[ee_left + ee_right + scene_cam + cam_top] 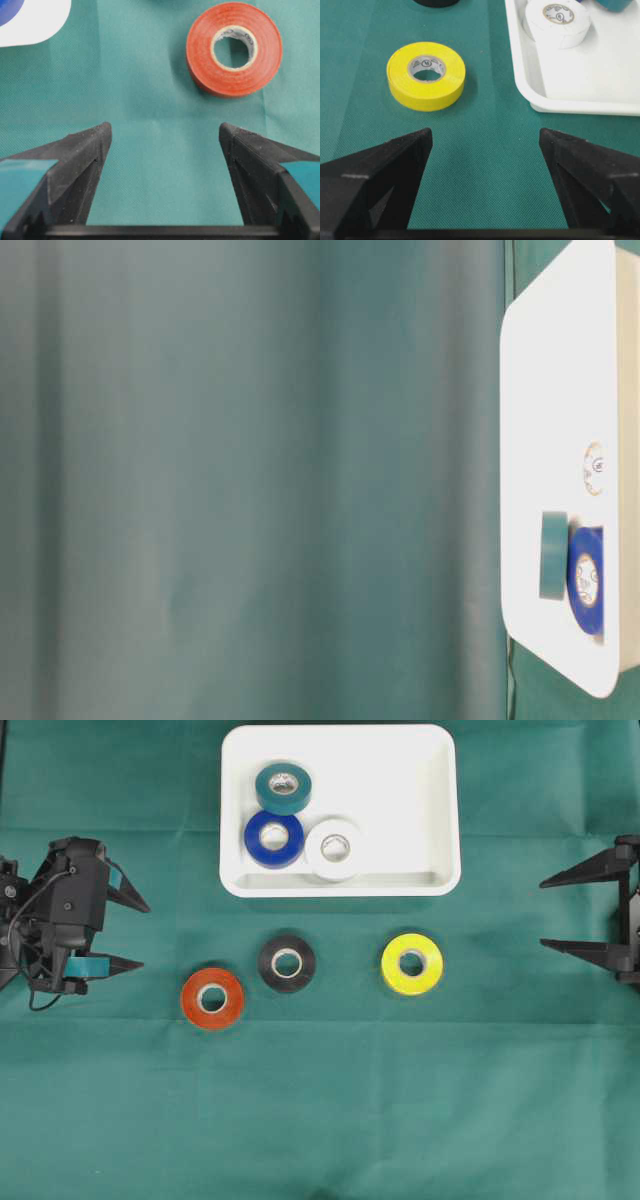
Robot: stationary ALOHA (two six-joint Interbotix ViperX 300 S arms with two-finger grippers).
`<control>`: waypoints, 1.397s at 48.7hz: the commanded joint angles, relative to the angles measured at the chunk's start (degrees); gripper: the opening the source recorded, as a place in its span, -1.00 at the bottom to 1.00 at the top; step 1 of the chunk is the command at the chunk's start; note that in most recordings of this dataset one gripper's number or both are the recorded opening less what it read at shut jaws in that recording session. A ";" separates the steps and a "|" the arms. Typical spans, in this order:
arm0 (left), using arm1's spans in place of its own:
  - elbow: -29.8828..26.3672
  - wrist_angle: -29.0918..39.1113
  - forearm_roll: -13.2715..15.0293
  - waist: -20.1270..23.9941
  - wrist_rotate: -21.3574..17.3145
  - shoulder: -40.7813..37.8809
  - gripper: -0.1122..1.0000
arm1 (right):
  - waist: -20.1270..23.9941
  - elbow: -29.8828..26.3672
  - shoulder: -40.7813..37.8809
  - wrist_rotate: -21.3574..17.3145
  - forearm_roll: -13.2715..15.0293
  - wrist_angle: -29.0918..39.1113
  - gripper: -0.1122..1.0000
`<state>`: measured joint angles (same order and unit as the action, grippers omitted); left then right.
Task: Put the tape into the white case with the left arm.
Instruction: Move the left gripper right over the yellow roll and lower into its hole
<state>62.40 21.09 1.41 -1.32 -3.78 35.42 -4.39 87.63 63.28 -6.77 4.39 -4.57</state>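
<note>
The left gripper point(140, 934) gapes wide and empty near the red tape point(212, 998); the right gripper point(545, 913) is wide too. Three rolls lie in the case point(440, 810).

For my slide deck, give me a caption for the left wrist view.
Open left gripper faces the orange tape roll on green cloth, white case corner at upper left.

One white case point(400, 780), six tape rolls in all, three inside the case: one teal roll point(283, 788), one blue roll point(274, 838), one white roll point(333, 848), three on the green cloth: one orange roll point(212, 998), one black roll point(287, 963), one yellow roll point(412, 963)
</note>
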 commanded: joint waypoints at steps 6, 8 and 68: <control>-2.02 -2.02 0.09 -0.18 -0.09 -2.29 0.74 | 0.00 -0.53 -0.35 0.00 0.09 -0.53 0.31; -2.55 -2.29 0.09 -0.18 -0.09 -3.16 0.74 | 0.00 -0.53 -0.35 0.00 0.09 -0.53 0.31; -40.43 -2.72 0.00 -3.08 -0.70 -41.13 0.74 | 0.00 -0.53 -0.62 0.00 0.09 -1.14 0.31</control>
<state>25.40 18.54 1.32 -4.31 -4.39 -5.01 -4.39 87.63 63.28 -6.77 4.39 -5.10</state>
